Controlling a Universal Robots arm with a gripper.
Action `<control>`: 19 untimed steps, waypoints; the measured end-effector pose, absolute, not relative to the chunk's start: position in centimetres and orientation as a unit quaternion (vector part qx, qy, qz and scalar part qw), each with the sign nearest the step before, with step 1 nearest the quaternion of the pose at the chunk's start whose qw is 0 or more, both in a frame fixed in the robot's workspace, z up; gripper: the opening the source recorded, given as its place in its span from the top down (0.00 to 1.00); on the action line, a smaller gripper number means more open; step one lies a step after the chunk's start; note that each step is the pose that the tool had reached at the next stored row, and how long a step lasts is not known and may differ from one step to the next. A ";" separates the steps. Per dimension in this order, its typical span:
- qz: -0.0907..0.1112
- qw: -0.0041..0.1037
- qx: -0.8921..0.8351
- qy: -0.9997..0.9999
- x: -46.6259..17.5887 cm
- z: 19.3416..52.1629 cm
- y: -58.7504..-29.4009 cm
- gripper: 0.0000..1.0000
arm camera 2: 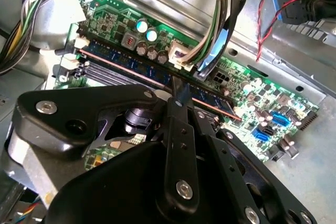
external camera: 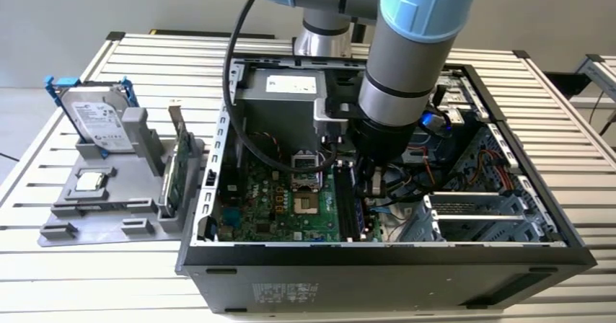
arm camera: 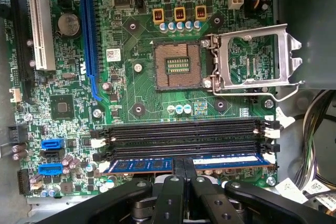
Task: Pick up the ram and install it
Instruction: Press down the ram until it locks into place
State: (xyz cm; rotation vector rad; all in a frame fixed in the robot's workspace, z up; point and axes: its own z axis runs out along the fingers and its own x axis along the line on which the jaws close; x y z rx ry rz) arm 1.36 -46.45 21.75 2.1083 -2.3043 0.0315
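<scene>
The ram (arm camera: 220,161) is seated on edge in the memory slot (arm camera: 184,145) nearest the gripper (arm camera: 184,174), so that its contacts meet the socket. It is under closed, empty fingers that rest on it mid-length, inside the open computer case (external camera: 539,258), presumably for pressing home.
</scene>
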 end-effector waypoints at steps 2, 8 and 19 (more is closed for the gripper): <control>0.009 0.008 0.675 -0.738 1.4 21.9 -46.5 1.00; 0.009 0.008 0.675 -0.738 1.4 24.2 -46.5 1.00; 0.009 0.008 0.675 -0.738 1.4 27.9 -46.5 1.00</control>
